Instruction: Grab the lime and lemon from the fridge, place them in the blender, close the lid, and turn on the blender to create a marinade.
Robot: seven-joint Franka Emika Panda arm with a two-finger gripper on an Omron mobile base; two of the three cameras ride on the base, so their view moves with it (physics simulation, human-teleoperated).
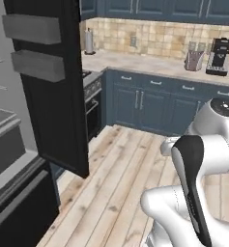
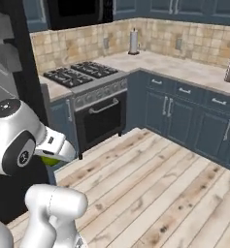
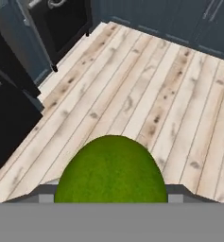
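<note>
While over wood floor (image 3: 132, 85) | tool (image 3: 111, 201) pinching lime (image 3: 111, 170) | fridge (image 1: 48, 87) door open

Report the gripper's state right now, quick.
Gripper: closed on the lime, carried above the wooden floor.

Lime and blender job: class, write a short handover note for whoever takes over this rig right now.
Pincer: shut on the lime, carried above the wooden floor.
Fridge: door open, on the robot's left.
Lime also shows as a green sliver under the hand in the right base view.
Done: lime taken.
Left: lime into the blender, fetch the lemon, add it, close the lid, switch on.
</note>
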